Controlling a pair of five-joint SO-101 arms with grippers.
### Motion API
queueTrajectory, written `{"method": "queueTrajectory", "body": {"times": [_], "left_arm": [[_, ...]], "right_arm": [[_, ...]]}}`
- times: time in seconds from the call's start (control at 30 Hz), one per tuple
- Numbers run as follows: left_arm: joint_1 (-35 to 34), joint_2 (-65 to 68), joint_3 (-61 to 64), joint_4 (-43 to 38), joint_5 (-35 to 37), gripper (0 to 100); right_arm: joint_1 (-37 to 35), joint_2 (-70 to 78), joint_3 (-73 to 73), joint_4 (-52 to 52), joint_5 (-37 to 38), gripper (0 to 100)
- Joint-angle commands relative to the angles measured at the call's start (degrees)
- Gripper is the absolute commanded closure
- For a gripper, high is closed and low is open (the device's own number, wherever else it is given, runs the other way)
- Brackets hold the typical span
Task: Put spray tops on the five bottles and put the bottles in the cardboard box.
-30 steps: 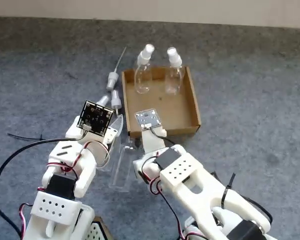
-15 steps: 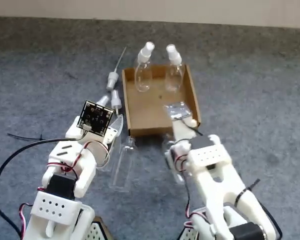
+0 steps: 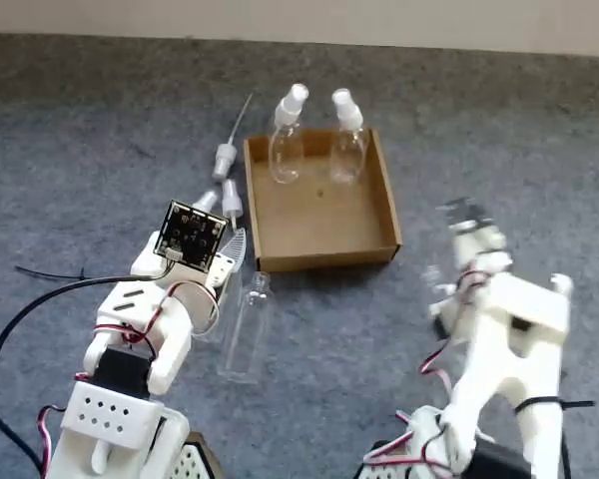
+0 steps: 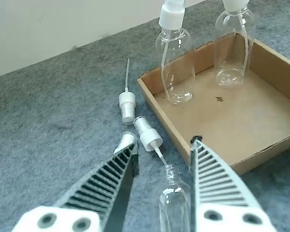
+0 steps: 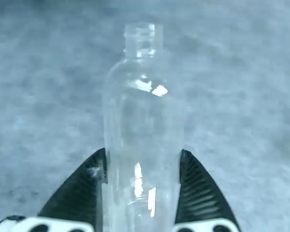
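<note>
The cardboard box (image 3: 319,218) has one capped bottle (image 3: 285,152) and a second capped bottle (image 3: 345,150) standing upright at its far wall. Two loose spray tops (image 4: 127,103) (image 4: 148,136) lie just outside its left wall. An uncapped bottle (image 3: 247,327) lies just off its near left corner, and the left gripper (image 4: 164,147) is part open above and beside that bottle without gripping it. To the right of the box, the right gripper (image 5: 141,157) is clamped on another uncapped bottle (image 5: 141,111).

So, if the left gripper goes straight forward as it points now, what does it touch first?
Most likely the cardboard box's left wall or the capped bottle standing just inside it; white spray tops lie beside the box.
</note>
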Motion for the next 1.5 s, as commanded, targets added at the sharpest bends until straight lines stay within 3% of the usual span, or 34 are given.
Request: {"method": "queueTrajectory", "body": {"times": [0.0, 0.1, 0.3, 0.6, 1.07, 1.47], "left_arm": [[-0.84, -0.22, -0.22, -1.41, 0.53, 84], [-0.84, -0.22, -0.22, -1.41, 0.53, 84], [-0.84, -0.22, -0.22, -1.32, 0.53, 84], [-0.84, -0.22, -0.13, -1.32, 0.53, 84], [-0.75, -0.22, -0.13, -1.23, 0.53, 84], [-0.84, -0.22, -0.13, -1.23, 0.53, 84]], "right_arm": [[6.81, 6.37, -10.42, 0.31, 1.58, 98.8], [6.99, 15.08, -17.63, 0.57, 1.23, 97.3], [9.01, 31.96, -31.52, 0.66, 1.14, 83.6], [10.07, 34.95, -35.56, 1.71, 1.32, 75.2], [1.19, 43.56, -51.3, 12.88, -3.34, 74.8], [1.19, 52.53, -57.71, 13.05, -4.84, 75.0]]}}
